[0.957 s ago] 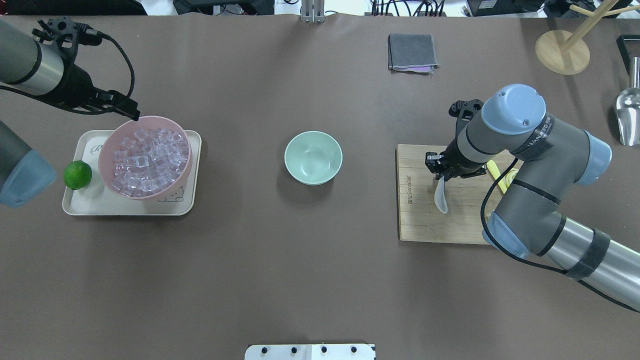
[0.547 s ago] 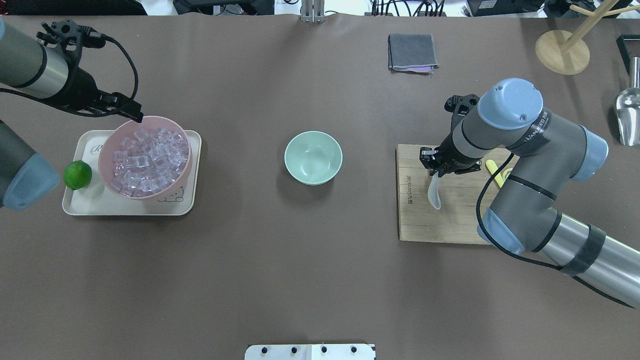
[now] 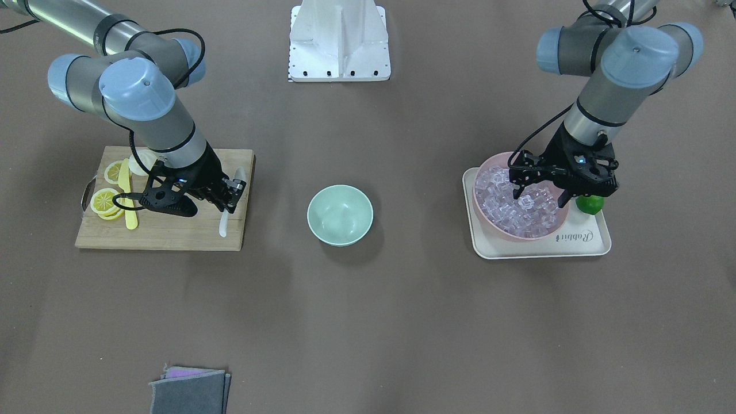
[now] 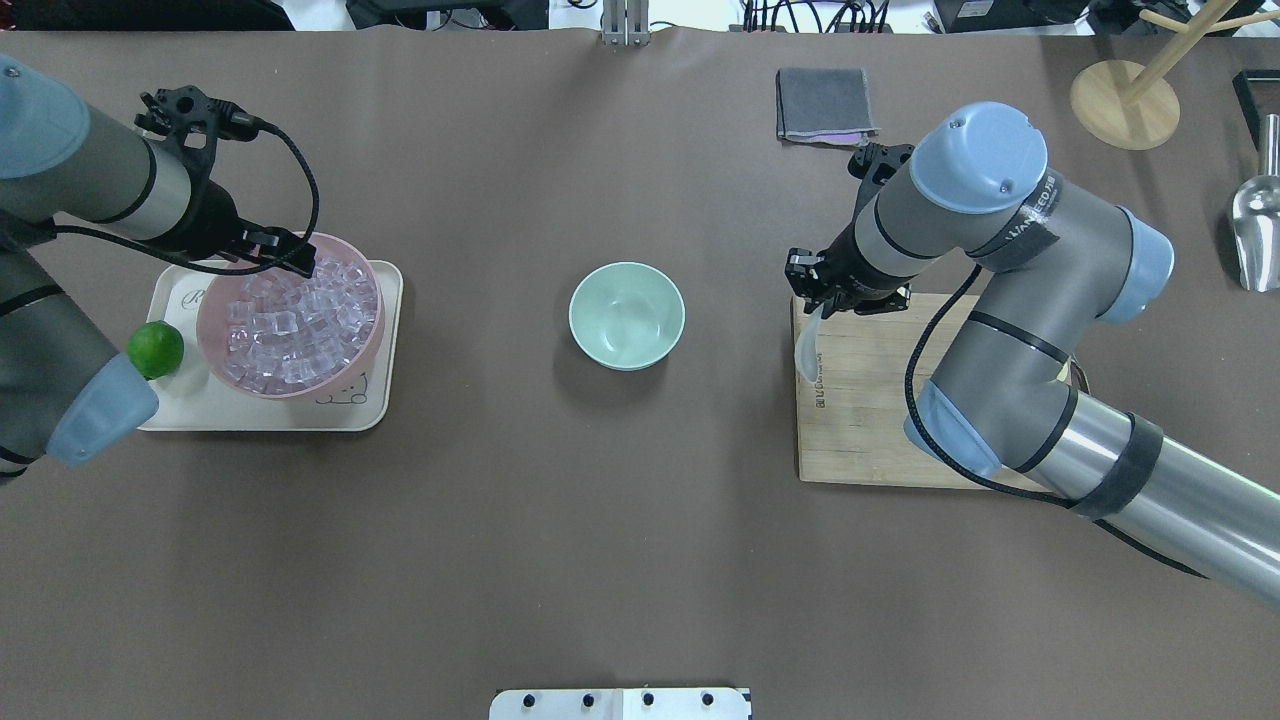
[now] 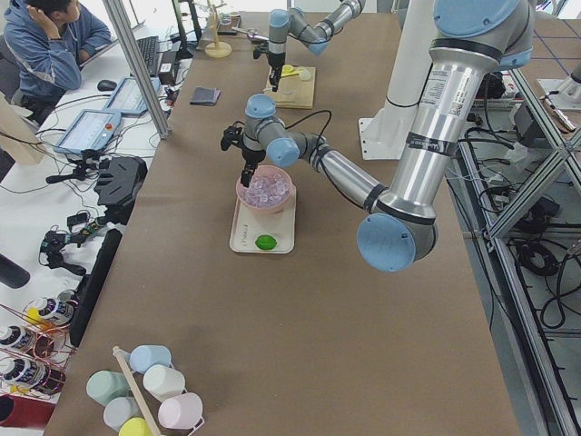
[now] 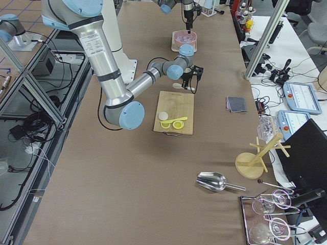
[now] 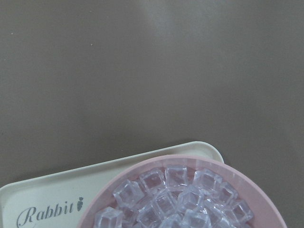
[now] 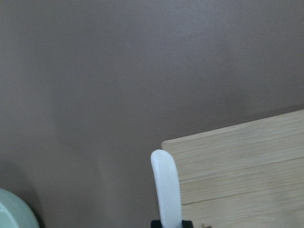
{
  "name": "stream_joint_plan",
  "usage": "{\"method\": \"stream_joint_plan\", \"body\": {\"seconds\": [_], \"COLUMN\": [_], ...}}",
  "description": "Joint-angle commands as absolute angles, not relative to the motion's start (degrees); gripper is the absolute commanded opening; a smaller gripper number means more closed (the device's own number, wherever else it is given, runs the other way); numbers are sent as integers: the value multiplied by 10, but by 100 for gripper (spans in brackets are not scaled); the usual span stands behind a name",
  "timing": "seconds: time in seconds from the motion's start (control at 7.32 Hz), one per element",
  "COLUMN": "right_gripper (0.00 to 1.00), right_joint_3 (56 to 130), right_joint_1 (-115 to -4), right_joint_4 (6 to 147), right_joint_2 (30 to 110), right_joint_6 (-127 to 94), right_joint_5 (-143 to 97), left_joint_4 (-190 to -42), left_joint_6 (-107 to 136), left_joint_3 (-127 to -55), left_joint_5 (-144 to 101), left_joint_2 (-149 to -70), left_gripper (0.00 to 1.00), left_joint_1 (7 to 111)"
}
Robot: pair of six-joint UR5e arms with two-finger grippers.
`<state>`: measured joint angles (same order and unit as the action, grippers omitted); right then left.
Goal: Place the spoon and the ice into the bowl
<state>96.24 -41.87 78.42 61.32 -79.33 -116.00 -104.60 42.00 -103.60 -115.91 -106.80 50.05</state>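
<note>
The spoon (image 4: 806, 350), pinched by its handle in the right end effector (image 4: 818, 298), may slip before the nine-o'clock bowl (image 4: 627, 315); the left end effector (image 3: 539, 192) gapes.

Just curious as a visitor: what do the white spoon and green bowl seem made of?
The spoon looks like glazed ceramic or glossy plastic: smooth, white, shiny. The mint-green bowl seems plastic or melamine: even colour, soft sheen.

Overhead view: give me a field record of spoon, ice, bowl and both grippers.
bowl: mint-green, empty, mid-table
spoon: held by right gripper, scoop down, over the cutting board edge on the bowl side
ice: heaped in pink bowl on tray
left gripper: open, over the ice
right gripper: shut on spoon
</note>
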Motion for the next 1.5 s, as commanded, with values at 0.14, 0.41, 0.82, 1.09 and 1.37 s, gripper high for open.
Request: {"method": "stream_joint_plan", "body": {"seconds": [0.14,0.41,0.82,1.09,1.37], "right_gripper": [0,0,0,0,0], "right_joint_3": [912,897,849,820,820], "right_joint_1": [-404,-391,-377,-371,-366], "right_joint_4": [795,789,767,714,714], "right_joint_2": [526,499,461,460,458], "right_joint_6": [-874,-932,-987,-1034,-1036], "right_joint_5": [-1153,-1115,-1064,-1032,-1031], "left_joint_4": [-1046,-1046,-1046,-1046,-1046], "left_joint_6": [419,418,419,419,419], "left_joint_3": [-1027,-1020,-1009,-1000,-993], "left_joint_5": [-1158,-1158,-1146,-1146,-1145], "left_joint_2": [-1068,-1070,-1081,-1088,-1096], "left_gripper": [69,68,68,67,67], "left_joint_1": [476,469,461,461,456]}}
